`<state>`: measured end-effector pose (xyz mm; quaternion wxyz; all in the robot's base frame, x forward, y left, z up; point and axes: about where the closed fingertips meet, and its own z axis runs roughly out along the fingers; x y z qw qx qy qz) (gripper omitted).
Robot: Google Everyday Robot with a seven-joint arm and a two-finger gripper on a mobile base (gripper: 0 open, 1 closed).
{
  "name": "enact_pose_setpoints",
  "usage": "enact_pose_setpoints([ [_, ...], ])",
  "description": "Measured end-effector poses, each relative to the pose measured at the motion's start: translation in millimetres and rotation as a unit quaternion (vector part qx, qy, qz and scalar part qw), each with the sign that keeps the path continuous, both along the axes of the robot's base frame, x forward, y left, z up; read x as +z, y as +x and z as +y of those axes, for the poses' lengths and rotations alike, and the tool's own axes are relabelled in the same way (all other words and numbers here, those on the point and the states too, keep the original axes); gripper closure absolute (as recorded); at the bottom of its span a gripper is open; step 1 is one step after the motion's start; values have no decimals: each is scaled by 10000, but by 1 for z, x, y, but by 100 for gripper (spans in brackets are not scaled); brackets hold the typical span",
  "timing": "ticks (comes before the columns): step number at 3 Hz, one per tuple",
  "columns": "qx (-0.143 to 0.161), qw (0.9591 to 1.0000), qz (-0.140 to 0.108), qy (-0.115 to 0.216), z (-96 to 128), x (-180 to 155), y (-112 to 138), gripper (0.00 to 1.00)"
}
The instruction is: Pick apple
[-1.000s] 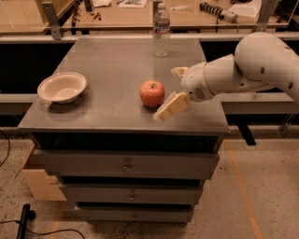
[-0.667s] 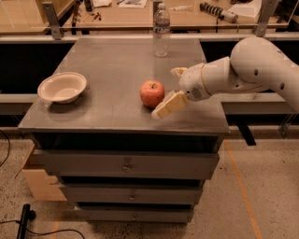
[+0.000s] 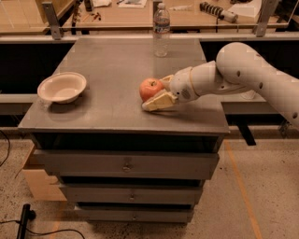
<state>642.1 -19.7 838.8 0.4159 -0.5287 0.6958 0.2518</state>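
The red-orange apple (image 3: pixel 148 87) sits on the grey metal cabinet top (image 3: pixel 117 60), right of its middle. My gripper (image 3: pixel 154 93) has reached in from the right, low over the top. Its fingers are open and straddle the apple. The near tan finger (image 3: pixel 160 101) lies along the apple's front, and the far finger (image 3: pixel 165 80) shows behind the apple. The white arm (image 3: pixel 243 70) stretches off to the right.
A white bowl (image 3: pixel 62 87) stands at the left of the top. A clear water bottle (image 3: pixel 161 29) stands at the back edge. The cabinet has drawers (image 3: pixel 126 164) below. A workbench (image 3: pixel 140 11) with clutter runs behind it.
My gripper has moved left, from beside the apple to around it. The apple, bowl and bottle have not moved.
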Motion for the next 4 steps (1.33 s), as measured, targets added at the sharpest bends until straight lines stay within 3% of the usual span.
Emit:
enact_pose_setpoints([
  [1, 143, 9998, 155, -15, 9, -7, -1, 65],
  [2, 248, 9996, 57, 86, 16, 13, -9, 88],
  [3, 288, 9992, -156, 250, 23, 48, -21, 100],
  [4, 289, 9991, -155, 250, 23, 48, -21, 100],
])
